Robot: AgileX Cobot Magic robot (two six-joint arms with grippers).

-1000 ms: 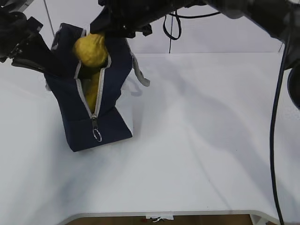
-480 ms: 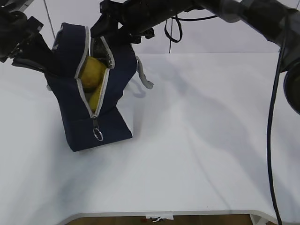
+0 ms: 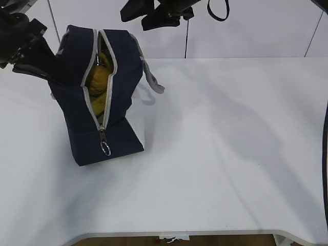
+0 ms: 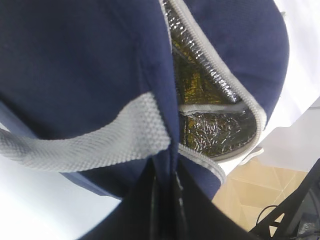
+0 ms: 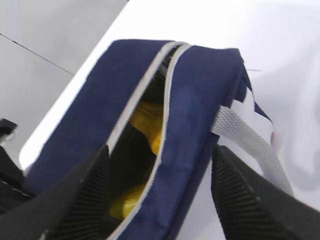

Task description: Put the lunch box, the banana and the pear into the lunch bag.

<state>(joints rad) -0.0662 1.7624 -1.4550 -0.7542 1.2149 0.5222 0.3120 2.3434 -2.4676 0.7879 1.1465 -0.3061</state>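
The navy lunch bag stands on the white table at the left, its zipper wide open. Through the opening I see the yellow-orange pear inside, with the banana below it. The lunch box is hidden. My left gripper is shut on the bag's rim fabric beside a grey handle and holds that side up. My right gripper hovers above the bag, open and empty. In the right wrist view its fingers straddle the bag's opening from above, and yellow fruit shows inside.
The zipper's ring pull hangs at the bag's front base. A grey webbing handle droops off the bag's right side. White table stretches to the right and front. A dark cable hangs at the right edge.
The pear left my right gripper and sank into the bag. The right gripper opened wider and rose up and away. The left gripper stayed put.
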